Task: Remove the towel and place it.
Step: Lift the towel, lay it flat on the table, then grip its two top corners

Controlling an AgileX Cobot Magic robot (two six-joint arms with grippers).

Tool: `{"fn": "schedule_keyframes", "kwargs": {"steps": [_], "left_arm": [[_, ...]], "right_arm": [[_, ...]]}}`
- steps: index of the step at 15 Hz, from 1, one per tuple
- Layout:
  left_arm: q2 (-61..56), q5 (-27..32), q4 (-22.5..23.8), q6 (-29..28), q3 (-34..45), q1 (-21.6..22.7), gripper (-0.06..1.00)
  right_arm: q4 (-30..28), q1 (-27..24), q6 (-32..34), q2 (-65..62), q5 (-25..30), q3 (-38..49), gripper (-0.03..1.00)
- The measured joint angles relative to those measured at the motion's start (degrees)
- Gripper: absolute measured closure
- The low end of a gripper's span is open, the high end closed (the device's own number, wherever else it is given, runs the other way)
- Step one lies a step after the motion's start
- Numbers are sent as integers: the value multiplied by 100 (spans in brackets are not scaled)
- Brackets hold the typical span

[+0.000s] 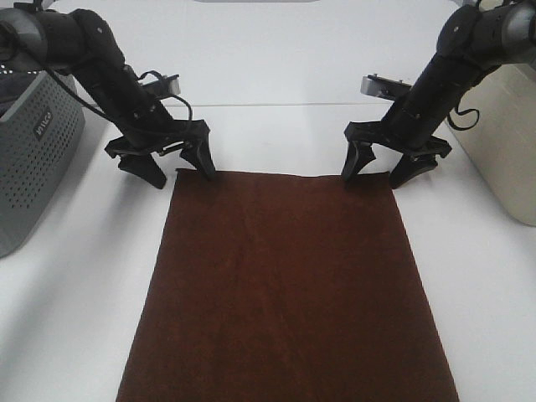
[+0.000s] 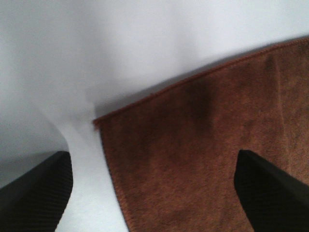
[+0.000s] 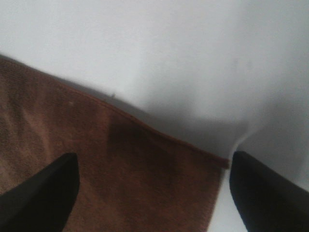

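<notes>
Dark brown towel (image 1: 289,293) (plain, unpatterned)

The white bench (image 1: 276,67) carries a dark brown towel (image 1: 285,293), spread flat and smooth. Seen from the high camera, a grey perforated basket (image 1: 33,159) stands left of the towel, apart from it. A beige bin (image 1: 511,142) stands to the towel's right.

The left arm (image 1: 100,75) and right arm (image 1: 440,79) slope down toward the middle, wrists bent low. The left end effector (image 1: 180,173) and right end effector (image 1: 375,177) point downward, level with each other, each with its two black fingers (image 2: 38,193) spread wide.
</notes>
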Motion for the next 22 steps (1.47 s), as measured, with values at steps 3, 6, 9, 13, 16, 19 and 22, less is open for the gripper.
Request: {"fn": "schedule_keyframes", "kwargs": {"steps": [3, 6, 9, 13, 16, 19, 22], "left_arm": [[11, -86, 29, -201, 0, -338, 15], [11, -103, 69, -401, 0, -367, 20], [29, -109, 183, -424, 0, -367, 33], [74, -109, 510, -390, 0, -367, 76], [80, -138, 539, -46, 0, -367, 94], [80, -286, 625, 264, 0, -367, 94], [0, -733, 854, 321, 0, -367, 94]], "right_arm": [[-40, 166, 6, 0, -74, -17, 16], [-149, 172, 6, 0, -86, -17, 21], [-258, 172, 11, 11, -132, -17, 37], [-275, 172, 23, 69, -229, -17, 76], [-350, 172, 46, 74, -258, -17, 96], [-441, 178, 92, 63, -304, -17, 96], [-728, 183, 103, 11, -636, -166, 96]]}}
